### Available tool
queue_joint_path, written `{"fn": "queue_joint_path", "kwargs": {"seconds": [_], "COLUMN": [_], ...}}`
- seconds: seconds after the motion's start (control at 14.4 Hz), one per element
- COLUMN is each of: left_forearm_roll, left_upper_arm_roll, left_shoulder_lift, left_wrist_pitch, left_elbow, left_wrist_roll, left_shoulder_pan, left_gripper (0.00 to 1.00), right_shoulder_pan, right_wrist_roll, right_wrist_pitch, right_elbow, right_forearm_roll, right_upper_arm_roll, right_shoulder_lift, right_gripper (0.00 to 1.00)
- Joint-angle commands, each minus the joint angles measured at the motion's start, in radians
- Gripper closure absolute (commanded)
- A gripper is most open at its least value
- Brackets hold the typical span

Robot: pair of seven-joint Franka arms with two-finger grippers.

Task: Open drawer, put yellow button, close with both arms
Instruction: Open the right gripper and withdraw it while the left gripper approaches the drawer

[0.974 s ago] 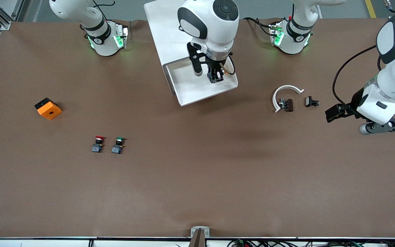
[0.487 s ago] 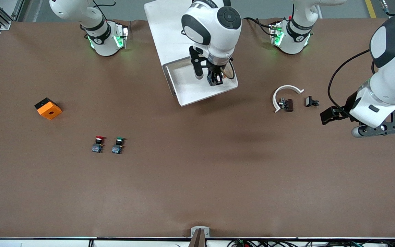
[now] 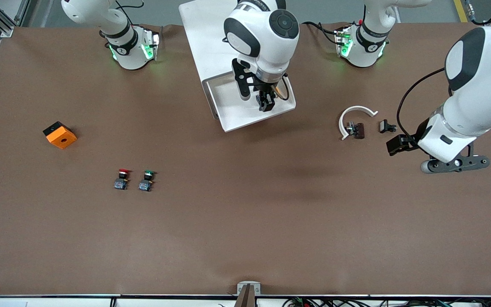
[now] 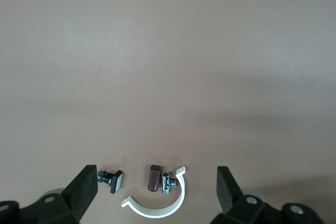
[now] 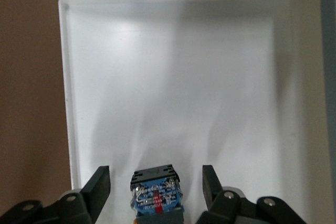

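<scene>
The drawer [image 3: 245, 111] stands pulled out of the white cabinet [image 3: 205, 40], which sits at the desk [image 3: 245, 221] edge where the arm bases stand, midway between them. The right claw [image 3: 266, 103] hangs inside the drawer with its fingers [image 5: 100, 190] spread apart, a gap showing on each side of the yellow button [image 5: 156, 195]. The button rests on the drawer floor between them, its black-and-blue body turned toward the wrist camera; its yellow cap is only partly visible.

The left claw [image 4: 157, 192] hovers over the desk toward the left arm's end, fingers spread wide and gripping nothing. Under it lie a white curved clip [image 3: 353, 116], a small brown-and-metal part [image 3: 356, 129] touching it, and a small black part [image 3: 386, 126] just beside.

Toward the right arm's end sit an orange block [image 3: 60, 134] and, nearer the front camera's edge, a red-capped switch [image 3: 122, 179] beside a green-capped switch [image 3: 146, 181].
</scene>
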Motion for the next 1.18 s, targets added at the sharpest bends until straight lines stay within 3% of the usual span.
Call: {"fn": "queue_joint_path", "kwargs": {"seconds": [0.0, 0.21, 0.35, 0.7, 0.84, 1.11], "left_forearm_roll": [0.002, 0.002, 0.001, 0.001, 0.001, 0.01], "left_upper_arm_roll": [-0.007, -0.044, -0.078, -0.217, -0.271, -0.283], "left_shoulder_lift": [0.02, 0.032, 0.031, 0.035, 0.072, 0.121], "left_wrist_pitch": [-0.019, 0.016, 0.113, 0.187, 0.19, 0.211], "left_elbow": [0.028, -0.003, -0.057, -0.164, -0.164, -0.128], "left_wrist_roll": [-0.001, 0.009, 0.008, -0.102, -0.168, -0.341], "left_shoulder_pan": [0.002, -0.001, 0.003, 0.0, -0.02, -0.134], "left_gripper": [0.0, 0.0, 0.0, 0.0, 0.0, 0.0], "right_shoulder_pan": [-0.065, -0.128, -0.197, -0.375, -0.453, -0.605], "right_wrist_roll": [-0.186, -0.416, -0.572, -1.014, -1.189, -1.502], "right_wrist_pitch": [-0.121, -0.17, -0.173, -0.229, -0.247, -0.247], "right_elbow": [0.103, 0.135, 0.134, 0.134, 0.134, 0.134], "right_forearm_roll": [0.002, 0.004, 0.007, -0.002, -0.007, -0.009], "right_upper_arm_roll": [0.012, 0.009, 0.008, 0.005, 0.005, 0.003], "right_shoulder_lift": [-0.004, -0.053, -0.066, -0.116, -0.123, -0.126], "right_gripper": [0.0, 0.0, 0.0, 0.0, 0.0, 0.0]}}
